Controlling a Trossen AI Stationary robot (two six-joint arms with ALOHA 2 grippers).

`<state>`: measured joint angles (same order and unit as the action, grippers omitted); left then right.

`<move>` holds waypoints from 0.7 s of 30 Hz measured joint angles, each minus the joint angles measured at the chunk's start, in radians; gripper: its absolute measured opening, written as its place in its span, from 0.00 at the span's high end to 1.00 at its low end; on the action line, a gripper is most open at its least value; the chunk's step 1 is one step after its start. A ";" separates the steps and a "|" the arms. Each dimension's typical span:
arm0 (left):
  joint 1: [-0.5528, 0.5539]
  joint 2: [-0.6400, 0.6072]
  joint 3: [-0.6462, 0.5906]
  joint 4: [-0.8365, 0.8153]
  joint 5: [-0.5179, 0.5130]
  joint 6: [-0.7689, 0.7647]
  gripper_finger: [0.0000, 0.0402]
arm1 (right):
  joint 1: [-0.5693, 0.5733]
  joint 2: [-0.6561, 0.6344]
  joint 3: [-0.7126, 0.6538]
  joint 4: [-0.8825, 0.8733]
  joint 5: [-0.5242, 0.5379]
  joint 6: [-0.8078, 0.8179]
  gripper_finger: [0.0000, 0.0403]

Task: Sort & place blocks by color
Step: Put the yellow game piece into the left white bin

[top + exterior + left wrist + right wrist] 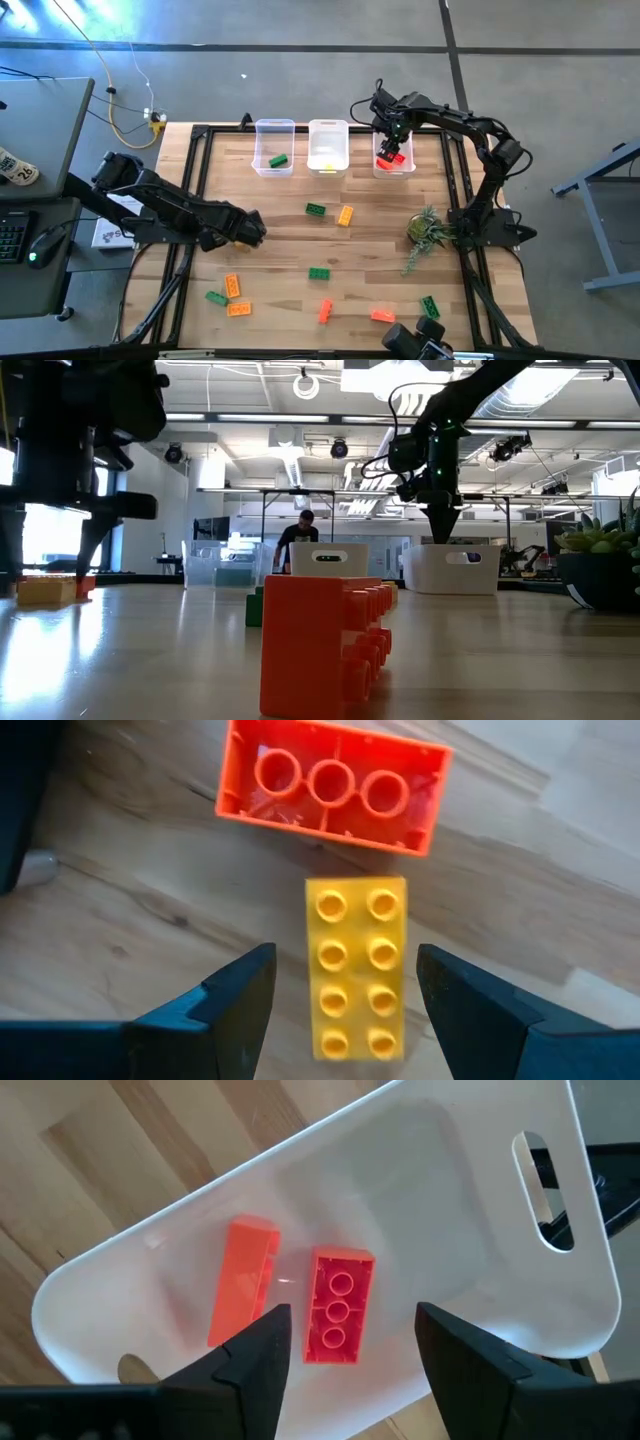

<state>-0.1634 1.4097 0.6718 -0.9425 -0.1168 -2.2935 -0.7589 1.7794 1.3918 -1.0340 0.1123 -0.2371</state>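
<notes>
Wooden table [370,260]: we see few blocks binned; most lie loose. Right gripper [350,1342], spread, empty, hovers over two red blocks [338,1307]; left gripper [345,985], spread, straddles a yellow block [356,966].

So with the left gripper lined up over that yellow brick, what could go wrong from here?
1. The orange brick lies close beyond the yellow brick; the open left gripper, coming down, could nudge it.
2. The right gripper hangs open over the right bin, which holds two red bricks; dipping lower could clip its rim.
</notes>
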 joint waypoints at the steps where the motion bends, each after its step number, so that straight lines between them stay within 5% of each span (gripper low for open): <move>1: 0.001 0.000 -0.009 0.011 0.001 0.002 0.43 | 0.000 0.000 0.000 0.000 0.000 0.000 0.50; 8: 0.000 0.000 -0.064 0.066 0.027 0.037 0.46 | 0.000 0.000 0.000 0.000 0.000 0.031 0.50; 17: 0.001 -0.003 -0.070 0.083 0.012 0.187 0.70 | 0.000 0.000 0.000 -0.036 0.000 0.110 0.50; 21: 0.001 -0.007 -0.071 0.088 0.011 0.272 0.72 | 0.000 0.000 0.016 -0.064 0.000 0.157 0.50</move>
<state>-0.1627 1.4027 0.6010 -0.8543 -0.1059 -2.0218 -0.7589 1.7794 1.4075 -1.0977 0.1123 -0.0805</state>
